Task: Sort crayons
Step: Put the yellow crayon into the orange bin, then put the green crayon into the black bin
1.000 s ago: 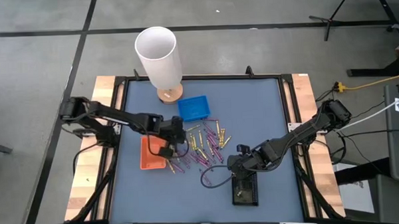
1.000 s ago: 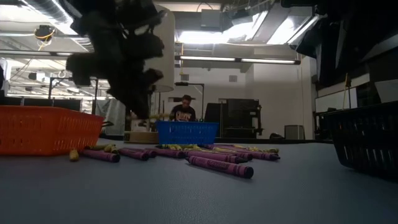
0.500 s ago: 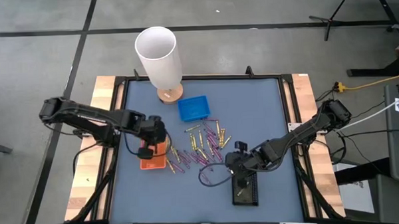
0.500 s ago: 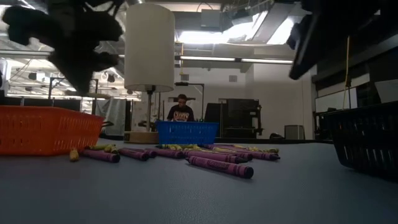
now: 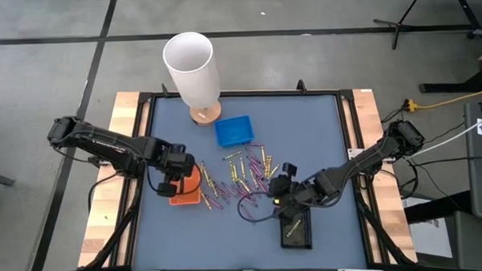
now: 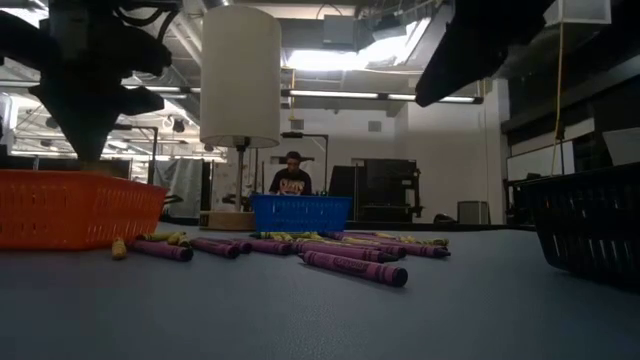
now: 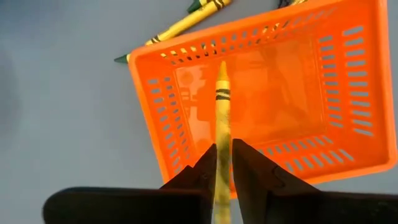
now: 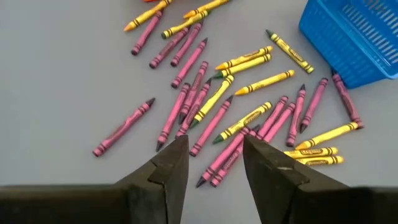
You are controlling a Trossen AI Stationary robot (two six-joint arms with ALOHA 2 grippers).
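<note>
Left gripper [image 7: 222, 163] over orange tray [image 7: 348, 93], fingers pinching a yellow crayon [image 7: 221, 112]; right gripper [image 8: 214, 155] partly open, holding nothing, above loose crayons [image 8: 214, 109] scattered mid-table beside blue tray [image 8: 354, 37].

Likely a lab, bare ceiling ducts [image 6: 180, 25], strip lights [image 6: 385, 96], concrete floor [image 5: 46, 70]

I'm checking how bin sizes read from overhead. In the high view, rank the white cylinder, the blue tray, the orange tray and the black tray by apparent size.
1. white cylinder
4. blue tray

The orange tray and the black tray are partly hidden by the arms, so I can't rank them against each other.
</note>
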